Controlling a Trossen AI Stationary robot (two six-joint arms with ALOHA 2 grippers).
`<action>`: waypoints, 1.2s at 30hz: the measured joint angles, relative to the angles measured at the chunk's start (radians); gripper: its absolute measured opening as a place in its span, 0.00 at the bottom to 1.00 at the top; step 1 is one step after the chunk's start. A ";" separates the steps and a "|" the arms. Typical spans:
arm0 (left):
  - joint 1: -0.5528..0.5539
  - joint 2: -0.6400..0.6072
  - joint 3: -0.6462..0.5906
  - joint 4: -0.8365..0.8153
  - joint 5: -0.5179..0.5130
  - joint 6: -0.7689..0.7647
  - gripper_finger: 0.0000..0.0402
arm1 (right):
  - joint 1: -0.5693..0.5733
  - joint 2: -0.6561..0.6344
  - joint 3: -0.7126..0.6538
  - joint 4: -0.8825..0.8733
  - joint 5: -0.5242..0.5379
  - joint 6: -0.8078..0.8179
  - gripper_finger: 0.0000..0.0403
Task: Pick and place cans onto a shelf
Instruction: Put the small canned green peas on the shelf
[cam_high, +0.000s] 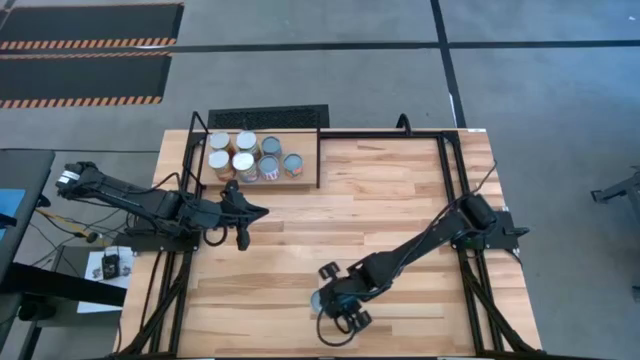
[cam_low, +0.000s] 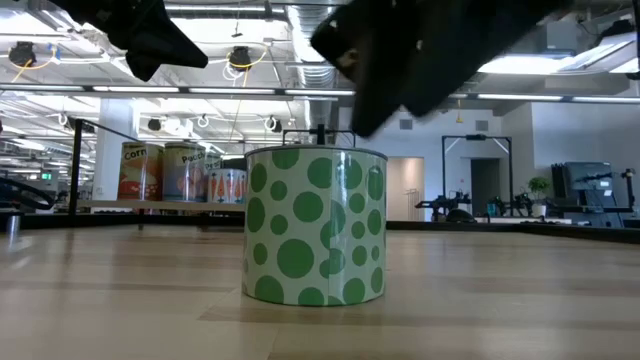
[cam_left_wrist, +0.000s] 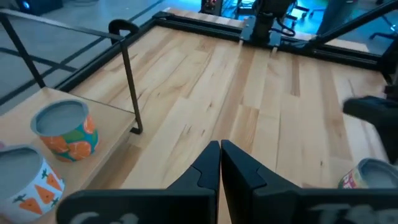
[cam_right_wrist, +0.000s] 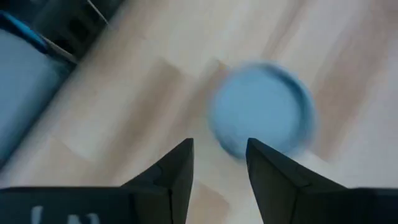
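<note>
I am seeing the right gripper (cam_high: 340, 305) low over the table at about 6 o'clock in the high view, and its body is hiding most of the lone can (cam_high: 318, 299) under it; only a pale sliver of the lid is showing at its 9 o'clock side. In the low view the same can (cam_low: 315, 225), white with green dots, is standing upright on the planks, while the dark mass above it is cut off by the frame, so I cannot make out the fingertips there. In the right wrist view the can's bluish lid (cam_right_wrist: 261, 107) is blurred, lying beyond the two dark fingers (cam_right_wrist: 177, 168), which are standing apart with nothing between them.

The table (cam_high: 400, 200) is a light-wood plank top in a black frame, sitting on grey floor with striped mats at 11 o'clock. Behind it the low view is showing a lit hall with ceiling pipes.

The shelf (cam_high: 300, 183) is sitting at 11 o'clock on the table, carrying seven cans (cam_high: 245, 155) packed close together. The left gripper (cam_high: 245, 212) is hovering just at the shelf's 6 o'clock edge, its fingers (cam_left_wrist: 208, 168) pressed together and holding nothing.
</note>
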 joint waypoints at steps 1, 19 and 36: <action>0.000 0.000 0.000 0.000 0.000 0.008 0.00 | 0.004 -0.001 -0.001 -0.012 0.027 -0.024 0.42; -0.001 -0.002 0.000 -0.082 0.048 0.037 0.00 | -0.074 0.045 -0.006 0.053 0.059 0.041 0.22; -0.004 0.021 0.000 -0.082 0.337 0.081 0.00 | -0.225 0.025 0.008 0.041 0.047 0.073 0.21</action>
